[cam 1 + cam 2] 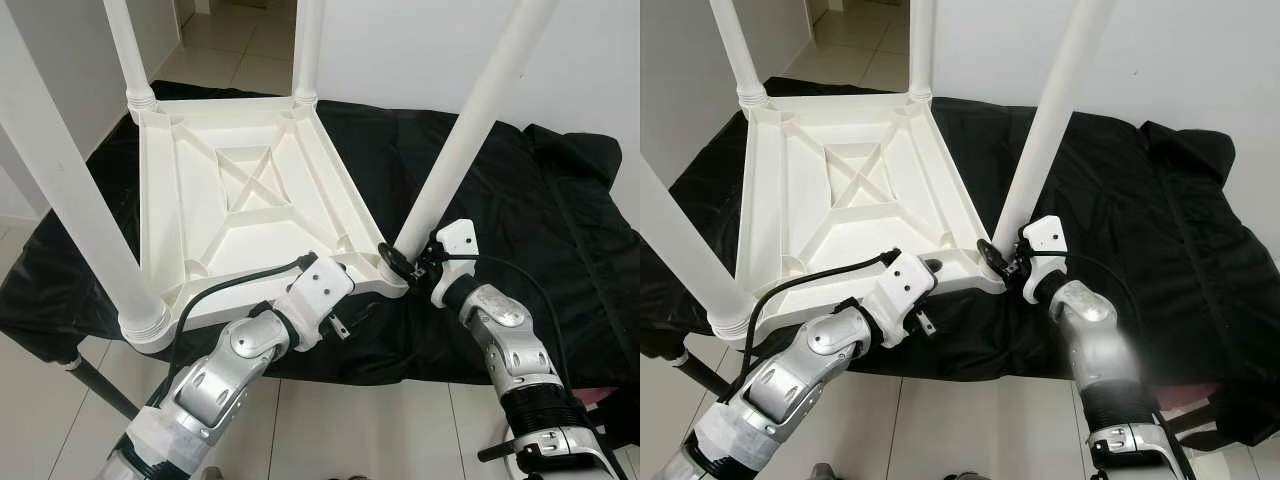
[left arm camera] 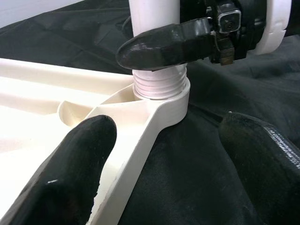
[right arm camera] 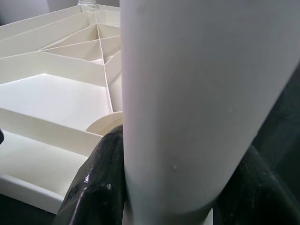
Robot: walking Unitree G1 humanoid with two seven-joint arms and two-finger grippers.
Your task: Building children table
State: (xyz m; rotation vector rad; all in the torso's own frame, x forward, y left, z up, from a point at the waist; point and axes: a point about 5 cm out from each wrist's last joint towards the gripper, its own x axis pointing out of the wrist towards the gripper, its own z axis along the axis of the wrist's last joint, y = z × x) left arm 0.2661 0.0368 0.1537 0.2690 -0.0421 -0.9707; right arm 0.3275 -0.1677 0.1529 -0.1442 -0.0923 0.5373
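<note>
- Closest to my head camera, both silver arms reach up toward the near edge of the tabletop (image 1: 240,200).
- My right gripper (image 1: 400,262) is clamped around the base of the near-right leg (image 1: 470,120), one black finger (image 3: 93,183) pressed on each side of the white tube, right where its threaded end (image 2: 157,84) sits in the tabletop's corner socket (image 2: 176,101).
- My left gripper (image 2: 164,154) hovers at that same corner with its fingers spread wide, straddling the tabletop's rim and gripping nothing.
- White and ribbed, the tabletop lies upside down on a black cloth (image 1: 520,200), with three more legs (image 1: 128,50) standing up from its other corners.
- Beyond the cloth I see pale floor tiles (image 1: 350,430) and a white wall (image 1: 400,50).
</note>
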